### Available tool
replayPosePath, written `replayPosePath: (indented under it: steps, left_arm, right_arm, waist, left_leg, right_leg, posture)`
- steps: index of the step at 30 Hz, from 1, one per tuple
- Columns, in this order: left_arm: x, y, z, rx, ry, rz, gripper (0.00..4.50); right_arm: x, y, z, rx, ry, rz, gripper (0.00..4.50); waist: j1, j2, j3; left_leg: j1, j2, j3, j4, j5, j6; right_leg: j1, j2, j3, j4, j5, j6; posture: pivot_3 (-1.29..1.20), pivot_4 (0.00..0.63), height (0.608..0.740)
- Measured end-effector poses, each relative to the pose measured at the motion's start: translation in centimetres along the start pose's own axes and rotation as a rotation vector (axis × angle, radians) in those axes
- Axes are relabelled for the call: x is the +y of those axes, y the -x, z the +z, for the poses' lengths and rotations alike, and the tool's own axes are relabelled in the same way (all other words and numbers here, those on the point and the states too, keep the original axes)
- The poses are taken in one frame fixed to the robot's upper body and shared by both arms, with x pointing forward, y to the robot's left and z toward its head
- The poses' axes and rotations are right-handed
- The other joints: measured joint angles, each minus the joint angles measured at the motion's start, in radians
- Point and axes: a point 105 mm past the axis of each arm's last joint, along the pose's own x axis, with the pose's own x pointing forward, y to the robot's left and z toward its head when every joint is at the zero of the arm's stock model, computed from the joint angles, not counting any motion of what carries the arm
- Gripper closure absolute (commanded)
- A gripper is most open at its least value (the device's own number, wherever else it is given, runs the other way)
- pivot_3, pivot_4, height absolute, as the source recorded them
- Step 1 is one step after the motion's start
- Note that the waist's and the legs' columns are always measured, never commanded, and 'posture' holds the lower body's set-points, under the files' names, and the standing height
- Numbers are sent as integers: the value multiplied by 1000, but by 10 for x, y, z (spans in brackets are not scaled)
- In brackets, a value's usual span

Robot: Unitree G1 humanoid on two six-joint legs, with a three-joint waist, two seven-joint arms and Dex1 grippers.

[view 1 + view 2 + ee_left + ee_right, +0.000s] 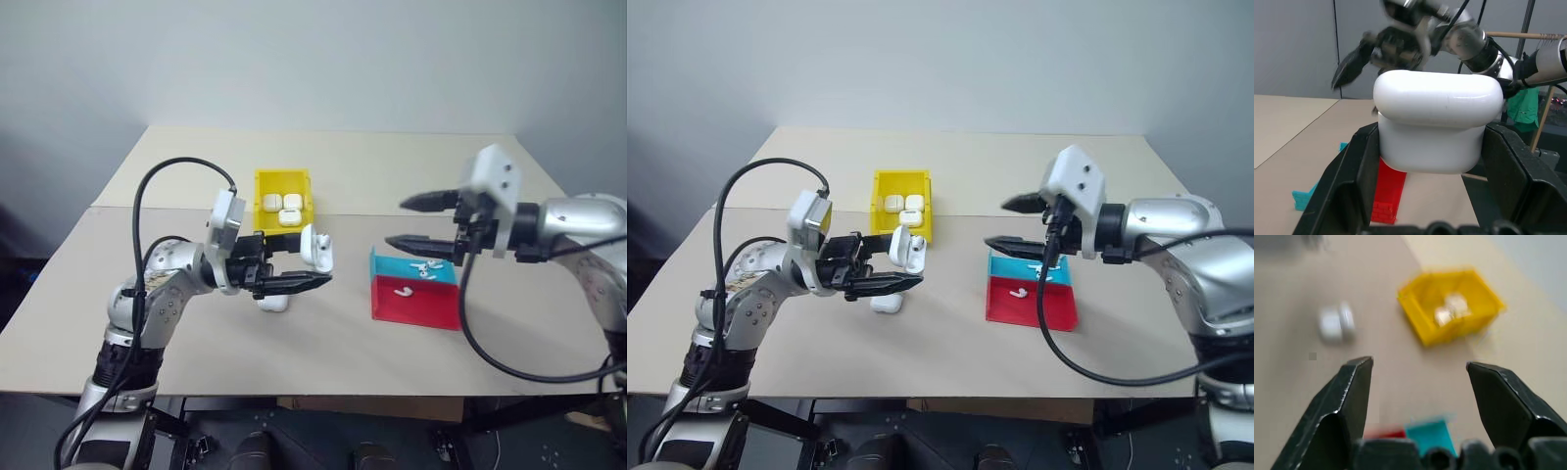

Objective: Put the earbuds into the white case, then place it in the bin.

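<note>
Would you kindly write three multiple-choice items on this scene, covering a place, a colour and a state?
1. Where is the white case with the raised lid?
A. In the left pincer
B. In the teal tray
C. In the right pincer

2. What colour is the bin with the closed cases?
A. Red
B. Yellow
C. Teal

3. How are the right pincer's fingers?
A. Shut on an earbud
B. Shut empty
C. Open and empty

Answers: 1 A, its black fingers clamp the case; 2 B, it is bright yellow; 3 C, a bare gap separates them.
</note>
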Motion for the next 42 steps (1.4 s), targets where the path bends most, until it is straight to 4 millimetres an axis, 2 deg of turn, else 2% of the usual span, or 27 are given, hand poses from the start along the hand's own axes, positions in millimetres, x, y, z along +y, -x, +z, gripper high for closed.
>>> replayPosePath:
  steps: [2, 4, 8, 11, 14, 21, 26, 33, 42]
  left_arm:
    - [-2, -4, 1, -17, -6, -3, 1693]
    - [-2, -4, -1, -19, -4, 3, 1693]
    - [-5, -5, -2, -28, -6, 6, 1693]
    - [-7, -5, -2, -32, -15, 7, 1693]
    - [-8, -4, -3, -34, -14, 16, 1693]
    - [-12, -3, -5, -36, -17, 28, 1693]
    - [-14, -3, -4, -43, -23, 26, 1693]
    - [-17, -3, -4, -44, -28, 39, 1693]
    - [-20, 1, -6, -26, -31, 88, 1693]
  right_arm:
    - [-8, -13, -30, 175, 66, 30, 863]
    - [-13, -22, -46, 274, 136, 67, 863]
    - [-26, -36, -63, 404, 238, 118, 863]
    - [-40, -40, -71, 488, 288, 135, 1400]
    - [-45, -42, -76, 513, 285, 167, 2426]
    - [-40, -33, -87, 512, 306, 296, 2426]
    - [-39, -29, -91, 520, 435, 367, 2426]
    - [-29, -44, -91, 482, 565, 433, 2426]
    - [-24, -45, -97, 513, 580, 494, 2426]
  waist:
    - [-1, 0, 0]
    - [-2, 0, 0]
    - [-3, 1, 1]
    - [-3, 1, 1]
    - [1, 1, 1]
    - [0, 2, 2]
    - [-3, 2, 2]
    - [-5, 3, 2]
    - [-4, 3, 2]
  left_leg:
    - [0, 0, 1, 0, 0, 0]
    - [0, 0, 1, -1, 0, 0]
    - [-1, 0, 1, -2, 0, 0]
    - [-1, 0, 1, -2, 0, 0]
    - [-1, 0, 1, -1, 0, 0]
    - [-1, 0, 1, -1, 0, -1]
    - [0, 0, 1, -1, 1, -1]
    - [0, 0, 1, -2, 1, -2]
    - [0, 0, 1, -2, 1, -2]
  right_leg:
    - [-1, 0, 1, 0, 0, 0]
    - [-2, 0, 1, 0, 0, 0]
    - [-2, 0, 1, 0, 0, 0]
    - [-2, 0, 1, 0, 0, 0]
    - [-2, 0, 0, 0, 0, 0]
    - [-2, 0, 0, 0, 0, 0]
    - [-1, 0, 0, 1, 0, 0]
    - [-1, 0, 0, 1, 0, 0]
    - [-1, 0, 0, 1, 0, 0]
  posture:
    - [0, 150, 740]
    - [0, 150, 740]
    - [0, 150, 740]
    - [0, 150, 740]
    - [0, 150, 740]
    - [0, 150, 740]
    - [0, 150, 740]
    - [0, 150, 740]
    - [0, 150, 740]
